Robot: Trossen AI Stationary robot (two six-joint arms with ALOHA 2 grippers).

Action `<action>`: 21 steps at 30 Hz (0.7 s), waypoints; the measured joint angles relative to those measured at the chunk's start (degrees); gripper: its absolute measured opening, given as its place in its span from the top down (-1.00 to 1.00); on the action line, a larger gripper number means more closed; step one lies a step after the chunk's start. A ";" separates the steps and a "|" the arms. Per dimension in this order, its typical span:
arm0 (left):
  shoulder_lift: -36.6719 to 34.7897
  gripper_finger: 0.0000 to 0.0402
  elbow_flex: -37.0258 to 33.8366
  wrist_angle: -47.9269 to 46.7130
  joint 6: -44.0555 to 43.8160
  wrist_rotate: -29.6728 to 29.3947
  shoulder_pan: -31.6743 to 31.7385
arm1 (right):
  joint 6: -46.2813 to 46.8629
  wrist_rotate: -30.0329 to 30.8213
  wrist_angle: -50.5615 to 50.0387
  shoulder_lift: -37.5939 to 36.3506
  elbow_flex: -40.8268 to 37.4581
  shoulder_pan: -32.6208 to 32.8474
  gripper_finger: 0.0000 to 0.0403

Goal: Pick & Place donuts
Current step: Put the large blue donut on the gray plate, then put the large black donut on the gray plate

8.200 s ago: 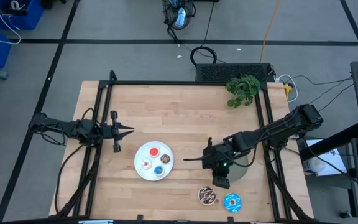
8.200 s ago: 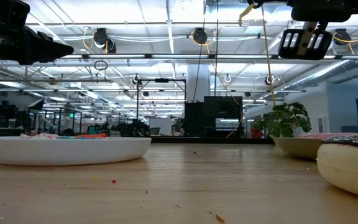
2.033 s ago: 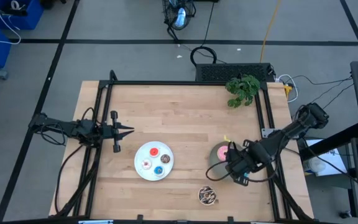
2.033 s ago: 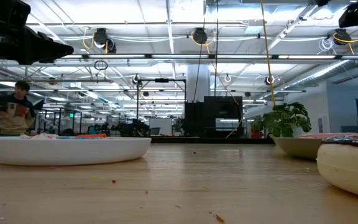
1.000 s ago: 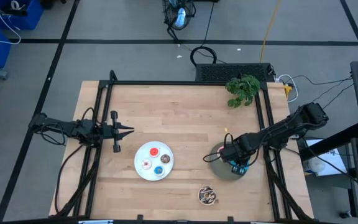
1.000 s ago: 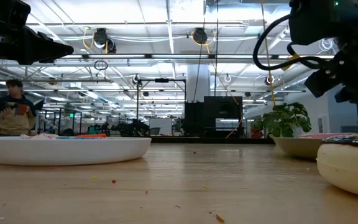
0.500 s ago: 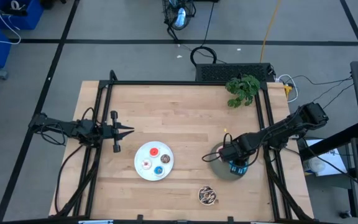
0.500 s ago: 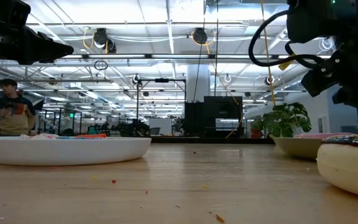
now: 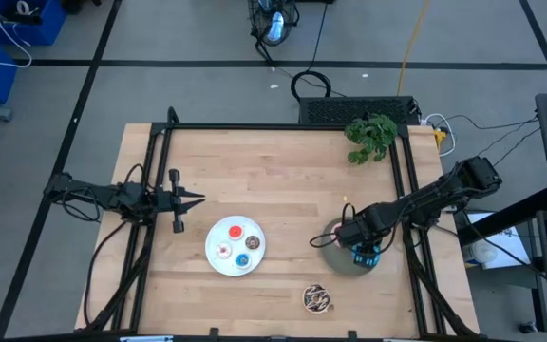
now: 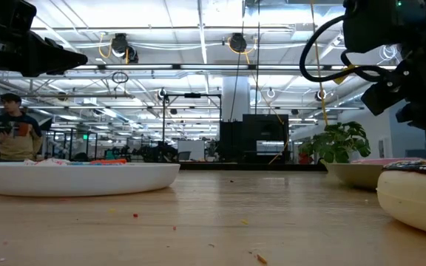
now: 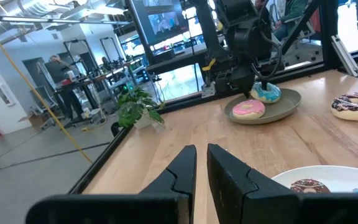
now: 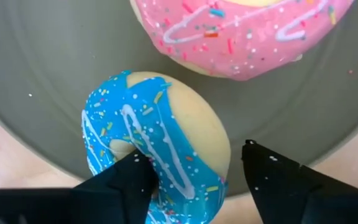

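A blue-iced donut lies tilted on the grey plate beside a pink-iced donut. My right gripper points down over it, open, one finger on each side. In the high view this gripper is at the table's right, over the grey plate. A chocolate sprinkled donut lies on the table near the front edge. Several tiny donuts sit on the white plate. My left gripper waits shut at the table's left. My right gripper comes from above, pointing down, its fingers either side of the blue-iced donut. One finger overlaps the iced face near the hole; whether it touches I cannot tell. The other finger stands a little off the plain side. The donut's lower edge rests on the grey plate.
A small green plant stands at the table's far right. A black frame runs along the table's far and side edges. Bare wood lies between the two plates and across the far half. A person shows in the room beyond.
My right gripper has opened over the grey plate and let go of the blue-iced donut, which stays on the plate next to the pink-iced one. The hand itself has moved across the table and come down.
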 joint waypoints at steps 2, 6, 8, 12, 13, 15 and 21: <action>0.00 0.77 -0.01 0.00 -0.01 0.00 -0.02 | -0.15 0.00 -0.32 0.00 0.00 0.00 -0.14; 0.01 0.77 -0.01 0.00 0.02 0.00 0.00 | -0.74 -0.04 -0.59 -0.02 0.01 -0.01 -0.20; 0.00 0.77 0.00 0.00 0.04 0.00 -0.01 | -1.93 -0.08 -1.29 -0.02 0.65 -0.23 -0.22; 0.00 0.77 -0.01 0.01 0.04 -0.02 0.00 | -4.10 0.33 -1.81 -0.07 3.07 -0.46 -0.24; 0.00 0.77 -0.01 0.02 0.04 -0.02 -0.02 | -4.57 0.33 -1.93 -0.07 3.67 -0.61 -0.24; 0.01 0.77 -0.01 0.00 0.04 -0.02 0.00 | -4.82 0.41 -1.92 -0.07 4.63 -0.86 -0.24; 0.00 0.77 0.01 0.00 0.00 -0.02 0.00 | -5.75 1.90 -3.27 -0.07 5.09 -1.03 -0.24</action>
